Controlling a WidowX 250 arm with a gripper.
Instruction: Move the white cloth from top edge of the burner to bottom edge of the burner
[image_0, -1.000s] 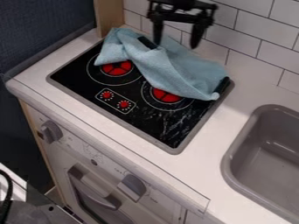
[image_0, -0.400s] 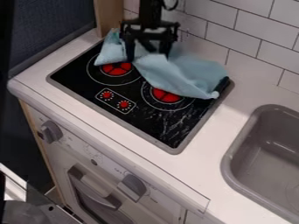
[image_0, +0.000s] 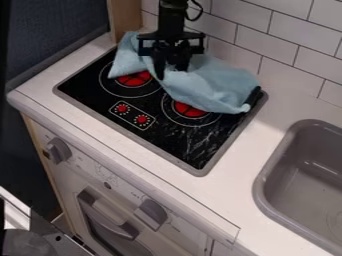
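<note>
Gripper: upper centre of the frame, pointing down at the cloth's middle.
Fingers: partly drawn in, tips apart, at the cloth. Firm pinch not confirmed.
Cloth: pale blue here, not white as tasked. Crumpled along the cooktop's upper edge, left part hanging toward the left red burner, right part reaching the right red burner.
Cooktop: black, centre of frame; lower part bare down to the rim at lower centre.
Dial panel: left of centre, on the cooktop, uncovered.
Sink: right side of frame, well apart from the cloth.
Change: gripper came down from the top of the frame onto the cloth; its finger gap was wide on arrival, narrower now. Cloth's overall spread nearly the same.
Meaning: looks like approach done, grasp being made. Transport not started; cloth still at the upper edge.
Next: finish closing on a fold, lift a little, carry toward the lower left rim, release.
Risk: shallow bite could slip, or only the middle lifts while the ends drag. Soft fabric will likely trail and may land bunched; enough lift should help.
</note>
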